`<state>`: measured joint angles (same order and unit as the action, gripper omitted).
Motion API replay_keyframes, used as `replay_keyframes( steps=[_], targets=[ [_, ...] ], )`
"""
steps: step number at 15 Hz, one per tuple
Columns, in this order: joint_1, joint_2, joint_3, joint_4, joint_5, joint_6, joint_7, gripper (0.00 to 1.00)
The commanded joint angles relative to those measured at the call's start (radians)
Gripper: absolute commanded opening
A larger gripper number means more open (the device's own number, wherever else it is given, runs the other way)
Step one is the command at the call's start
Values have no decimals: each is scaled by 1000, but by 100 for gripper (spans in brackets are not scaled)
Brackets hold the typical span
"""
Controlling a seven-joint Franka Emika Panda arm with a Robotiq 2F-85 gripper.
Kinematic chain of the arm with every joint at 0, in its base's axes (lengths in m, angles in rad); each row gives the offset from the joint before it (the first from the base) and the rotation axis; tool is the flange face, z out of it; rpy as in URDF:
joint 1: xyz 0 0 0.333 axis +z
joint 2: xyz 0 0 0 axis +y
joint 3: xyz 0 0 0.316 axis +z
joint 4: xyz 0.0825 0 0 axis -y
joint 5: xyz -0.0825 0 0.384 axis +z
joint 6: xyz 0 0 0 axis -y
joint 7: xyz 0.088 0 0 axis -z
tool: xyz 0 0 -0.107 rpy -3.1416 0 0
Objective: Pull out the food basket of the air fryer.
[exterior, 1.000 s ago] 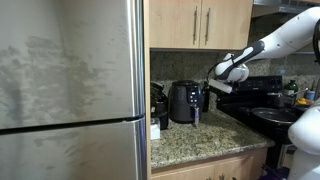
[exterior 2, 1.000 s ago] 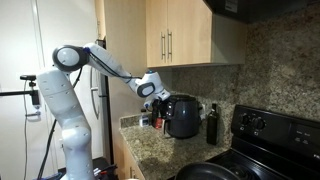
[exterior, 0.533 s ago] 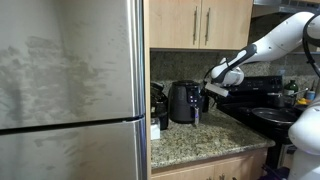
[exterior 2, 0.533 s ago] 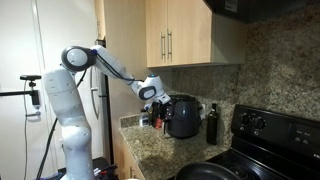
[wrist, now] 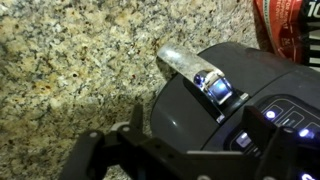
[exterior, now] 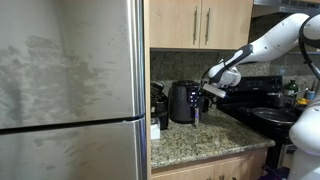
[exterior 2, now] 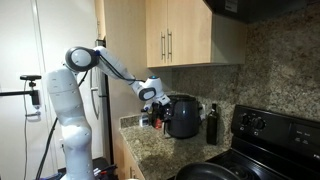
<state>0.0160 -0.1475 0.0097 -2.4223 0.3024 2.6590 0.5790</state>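
Observation:
The glossy black air fryer (exterior: 182,102) stands on the granite counter below the cabinets; it also shows in an exterior view (exterior 2: 183,116). In the wrist view its rounded front (wrist: 195,115) fills the lower right. The food basket's short handle (wrist: 186,63) sticks out over the counter, with a blue-lit button at its base. My gripper (wrist: 197,123) is open and empty, its jaws spread in front of the fryer's control panel, above the handle. In both exterior views the gripper (exterior: 207,88) (exterior 2: 155,97) hovers close at the fryer's upper front.
A steel refrigerator (exterior: 70,90) stands beside the counter. A black stove (exterior: 258,98) with a pan is on the fryer's other side. A dark bottle (exterior 2: 211,124) stands next to the fryer. Small clutter (exterior: 157,106) and a red package (wrist: 288,28) sit close by.
The gripper has moved down and closer to the air fryer's front top. The fryer and its basket have not moved.

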Motion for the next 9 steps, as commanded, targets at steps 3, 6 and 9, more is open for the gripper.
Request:
replay_keyframes(
  steps=[3,6,9],
  targets=[
    [-12,-3,9,1,4,-2,-5,100],
    [-18,59,14,37,-9,41,31,100],
    [-16,111,15,70,-20,92,67,100]
  ],
)
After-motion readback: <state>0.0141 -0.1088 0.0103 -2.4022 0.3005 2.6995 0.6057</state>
